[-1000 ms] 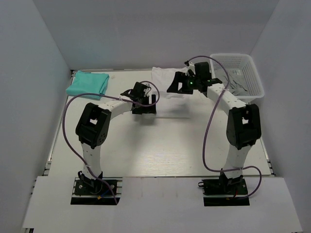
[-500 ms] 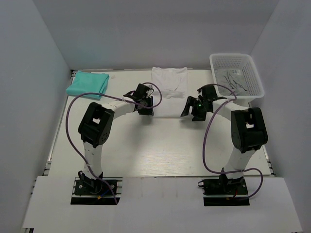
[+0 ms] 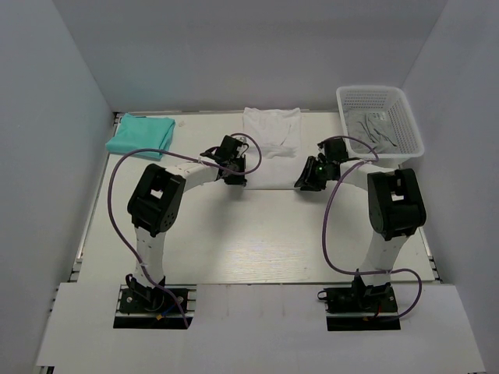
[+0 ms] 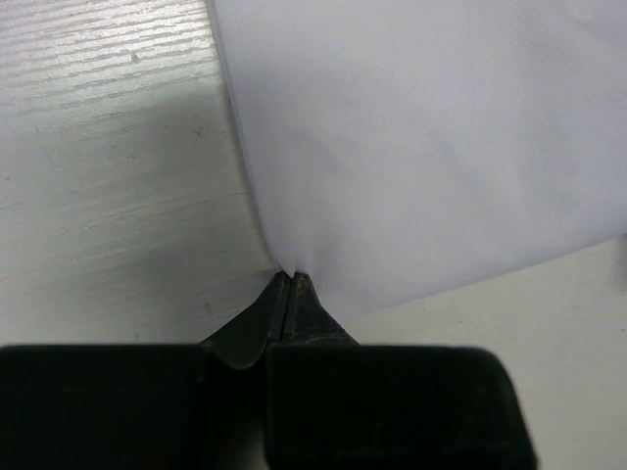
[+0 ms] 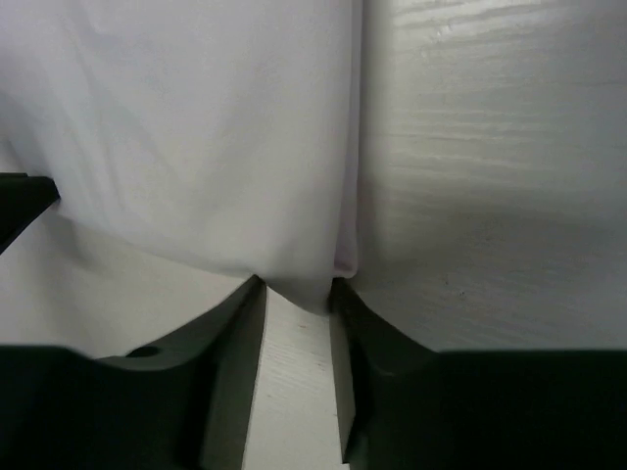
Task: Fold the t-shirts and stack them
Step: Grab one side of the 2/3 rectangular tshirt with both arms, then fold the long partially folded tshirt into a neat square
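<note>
The mesh basket (image 3: 414, 132) stands near the right hand (image 3: 305, 181).

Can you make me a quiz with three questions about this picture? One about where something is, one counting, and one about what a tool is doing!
1. Where is the teal t-shirt?
A) far left corner of the table
B) middle of the table
C) near edge

2. How many t-shirts lie on the table?
A) one
B) two
C) four

3. What is the left tool doing?
A) wide open
B) shut on the white t-shirt's corner
C) holding a cup

Answers:
1 A: it lies folded there.
2 B: one teal, one white.
3 B: its fingers meet on the cloth's corner.
</note>
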`<state>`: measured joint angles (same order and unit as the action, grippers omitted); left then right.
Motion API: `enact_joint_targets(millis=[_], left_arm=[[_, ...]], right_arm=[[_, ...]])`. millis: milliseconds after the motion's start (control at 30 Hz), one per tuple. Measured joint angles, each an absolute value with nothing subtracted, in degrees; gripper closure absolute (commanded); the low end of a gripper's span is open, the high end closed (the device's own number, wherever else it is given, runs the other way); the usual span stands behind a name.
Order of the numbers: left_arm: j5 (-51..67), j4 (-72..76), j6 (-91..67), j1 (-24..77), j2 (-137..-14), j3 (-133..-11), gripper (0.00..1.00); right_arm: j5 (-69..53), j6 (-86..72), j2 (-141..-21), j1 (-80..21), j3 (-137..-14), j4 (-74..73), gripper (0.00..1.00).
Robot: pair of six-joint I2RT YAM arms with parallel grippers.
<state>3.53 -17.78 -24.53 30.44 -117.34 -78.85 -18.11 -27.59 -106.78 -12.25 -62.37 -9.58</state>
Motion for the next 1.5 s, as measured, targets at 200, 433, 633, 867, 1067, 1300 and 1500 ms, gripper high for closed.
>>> enact_joint_targets(millis=[200,433,633,867,1067,1300,1500], left_arm=[[3.1,-17.9,-25.6,30.5,-117.3,-78.8,1.0],[2.8,-22.7,-27.9,32.3,-108.6,-69.2,1.0],[5.4,-30.1,-29.6,36.3,-93.3,-57.0,1.0],[13.1,-36.3,-31.1,37.4,-74.2,-50.1,1.0],[21.1,-40.7,-32.4,38.7,-62.0,-49.3,1.0],[23.1,-42.1,-32.8,38.8,-60.0,-51.0,1.0],[16.9,-42.1,-33.2,38.7,-60.4,-54.2,1.0]], right_arm=[[-17.9,-27.9,-107.2,-12.0,-61.5,-8.8,1.0],[-24.5,-26.7,-95.9,-13.0,-48.0,-10.4,1.0],[-37.4,-21.4,-82.9,-14.8,-35.9,-13.2,1.0],[-47.4,-17.5,-64.6,-14.9,-30.2,-19.3,1.0],[-53.2,-17.1,-51.9,-15.0,-30.0,-23.5,1.0],[-56.4,-17.4,-48.2,-15.0,-31.9,-25.5,1.0],[-55.0,-17.3,-53.0,-15.0,-36.7,-25.8,1.0]])
